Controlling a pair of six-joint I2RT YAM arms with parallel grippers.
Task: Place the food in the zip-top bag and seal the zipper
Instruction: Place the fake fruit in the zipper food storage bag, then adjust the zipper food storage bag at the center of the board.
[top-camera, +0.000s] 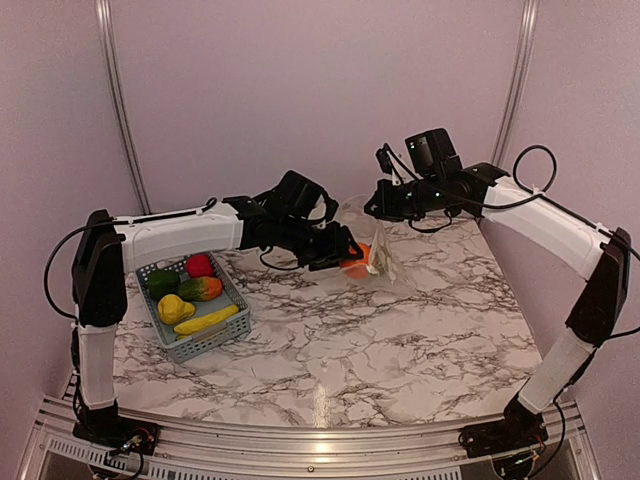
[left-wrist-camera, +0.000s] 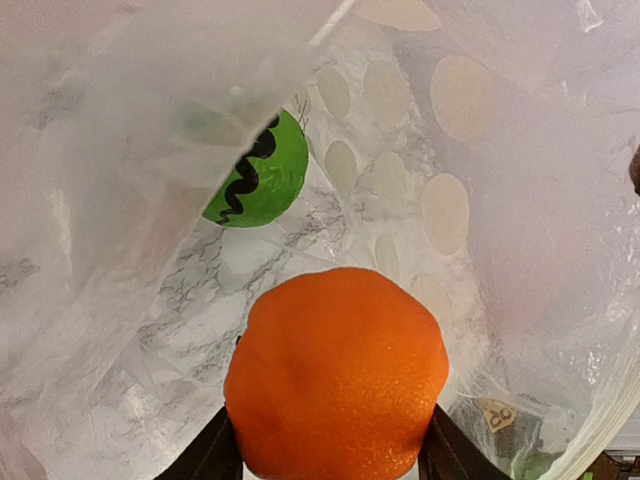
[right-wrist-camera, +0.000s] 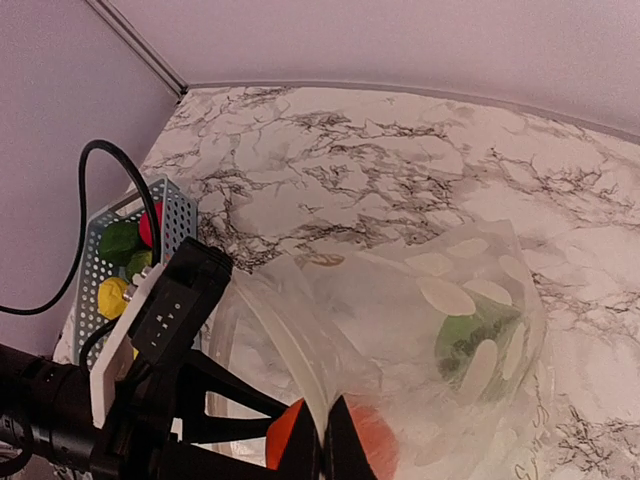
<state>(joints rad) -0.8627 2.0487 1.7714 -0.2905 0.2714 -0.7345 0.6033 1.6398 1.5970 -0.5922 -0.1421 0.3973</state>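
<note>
My left gripper (top-camera: 350, 258) is shut on an orange toy fruit (left-wrist-camera: 336, 374) and holds it inside the mouth of the clear polka-dot zip-top bag (top-camera: 378, 245). A green toy fruit with a black zigzag (left-wrist-camera: 258, 172) lies deeper in the bag; it also shows in the right wrist view (right-wrist-camera: 468, 342). My right gripper (right-wrist-camera: 325, 450) is shut on the bag's upper mouth edge with the zipper strip (right-wrist-camera: 290, 362) and holds it up. Red, green, yellow and orange-green food (top-camera: 190, 288) lies in the grey-blue basket (top-camera: 205, 343).
The basket stands at the table's left side, close to the left arm (top-camera: 180, 235). The marble table (top-camera: 400, 340) ends at a metal rail at the near edge. Pale walls close in the back and both sides.
</note>
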